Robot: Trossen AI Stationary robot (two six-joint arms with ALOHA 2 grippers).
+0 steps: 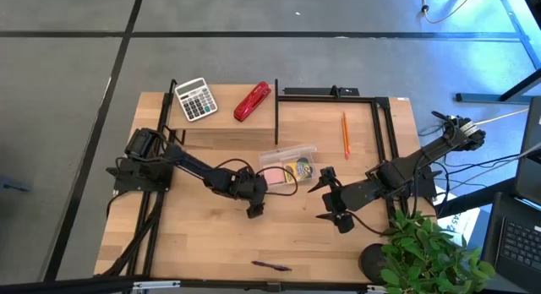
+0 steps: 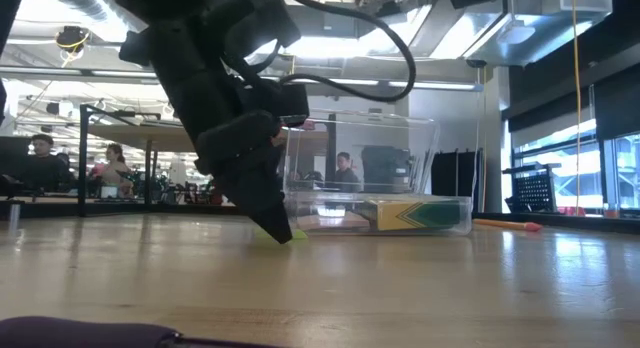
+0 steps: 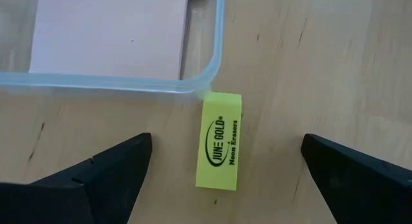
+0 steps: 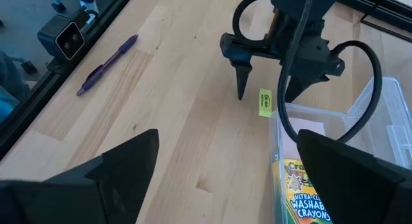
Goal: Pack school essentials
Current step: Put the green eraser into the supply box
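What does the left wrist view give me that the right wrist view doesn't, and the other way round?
Only the left wrist view: the print on the yellow eraser, lying against the clear box's rim, and the pink sticky-note pad inside.
Only the right wrist view: the purple pen near the table edge, and the crayon box.
Both: the eraser between the open left gripper fingers.

Purple pen (image 2: pixel 80 335) blurring at bottom left of low view, frame edge cutting it off. Arm hiding most of eraser (image 2: pixel 281 234) there. Crayon box (image 4: pixel 302 198) running off bottom edge of right wrist view. Sticky pad (image 3: pixel 109 32) cropping at top of left wrist view.
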